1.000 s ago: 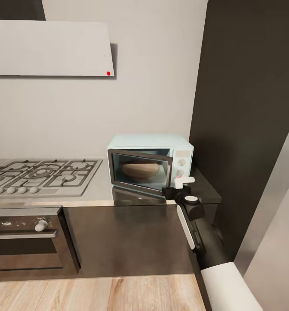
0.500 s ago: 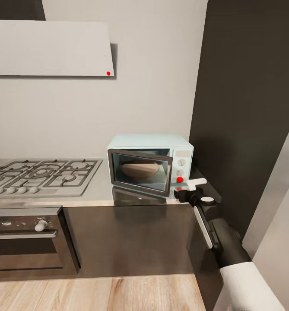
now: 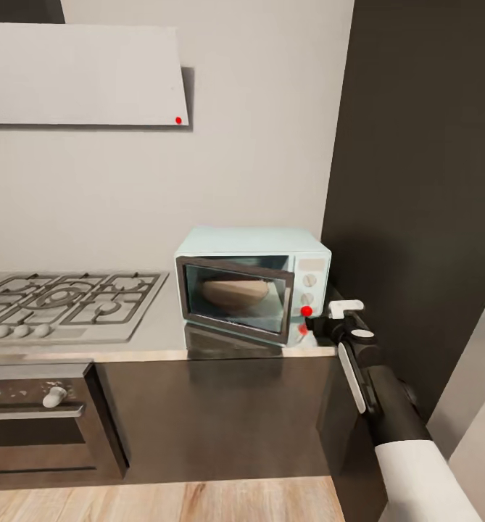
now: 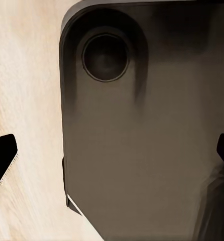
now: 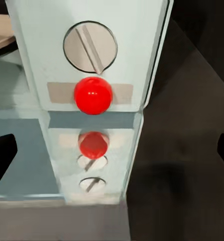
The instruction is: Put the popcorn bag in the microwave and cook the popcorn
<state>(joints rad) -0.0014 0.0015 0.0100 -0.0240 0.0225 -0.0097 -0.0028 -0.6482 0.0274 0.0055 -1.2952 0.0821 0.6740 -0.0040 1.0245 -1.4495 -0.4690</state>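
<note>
The mint-blue microwave [image 3: 253, 250] stands at the right end of the steel countertop [image 3: 151, 332]. Its dark glass door [image 3: 235, 297] sits at a slight angle to the body, seemingly a bit ajar. Through the glass the tan popcorn bag [image 3: 235, 292] rests inside; no popcorn can be made out. My right gripper [image 3: 322, 320] is open just right of the red dot [image 3: 307, 311] on the control panel. In the right wrist view the red dot [image 5: 93, 95] sits close ahead under a white knob [image 5: 90, 46], between the spread fingers. My left gripper [image 4: 112, 155] hangs open, holding nothing.
A grey gas hob [image 3: 61, 301] lies left of the microwave, with a black built-in oven [image 3: 39, 413] below it. A tall dark cabinet [image 3: 416, 181] rises right beside the microwave. A pale hood [image 3: 83, 72] hangs above. Under the left gripper are my dark base [image 4: 142, 150] and wooden floor [image 4: 26, 100].
My right gripper has swung right off the knob panel, uncovering the red dot, then settled beside it. The head view has shifted slightly.
</note>
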